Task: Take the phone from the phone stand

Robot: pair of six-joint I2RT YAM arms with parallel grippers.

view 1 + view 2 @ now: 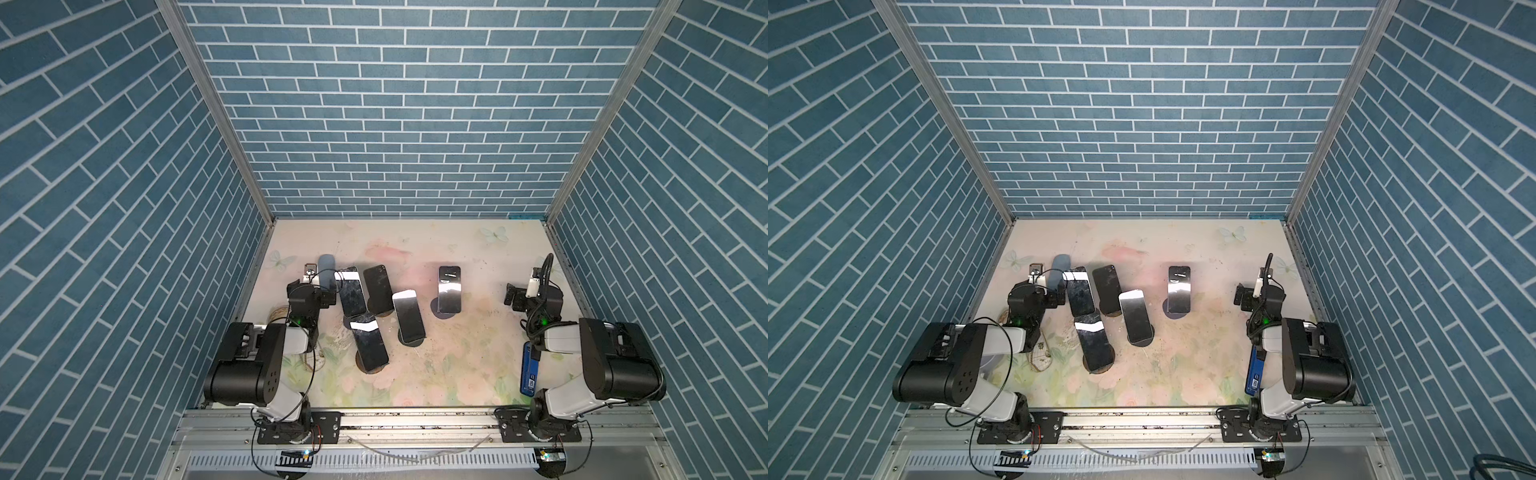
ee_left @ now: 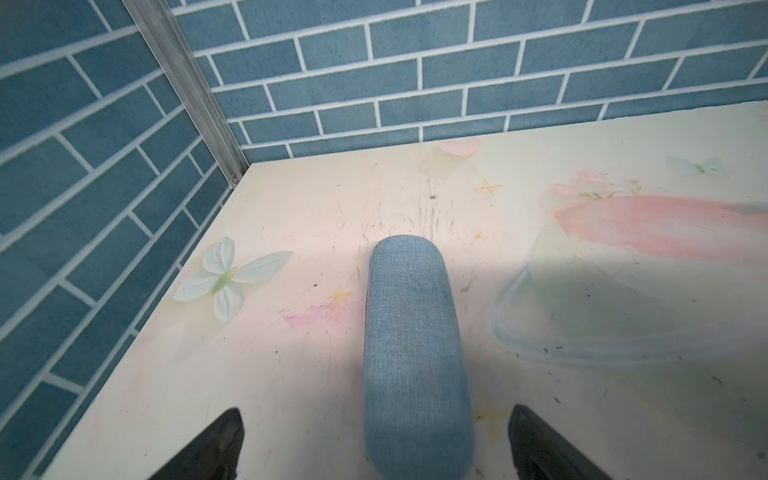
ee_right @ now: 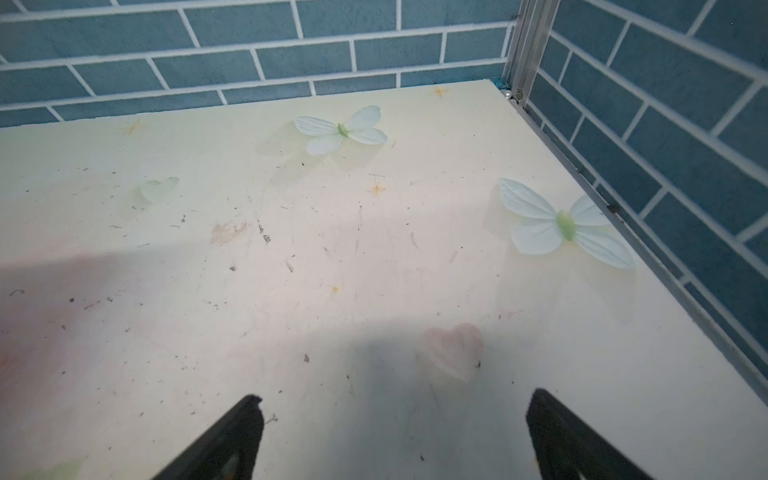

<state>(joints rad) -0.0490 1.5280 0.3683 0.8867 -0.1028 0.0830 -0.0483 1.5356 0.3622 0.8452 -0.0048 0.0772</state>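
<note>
Left claw: jaws spread fully, nothing gripped; a blue-grey oblong fabric case lies between the fingers, contact not confirmed. Right claw: spread fully, empty, only bare floral tabletop ahead. Nearest black glossy slab phone, one of five propped up, sits just to the left claw's right, long axis roughly parallel to the claw's reach. Round dark stands are seen under most. Left arm judged nearer; lone phone is well to the right claw's left.
</note>
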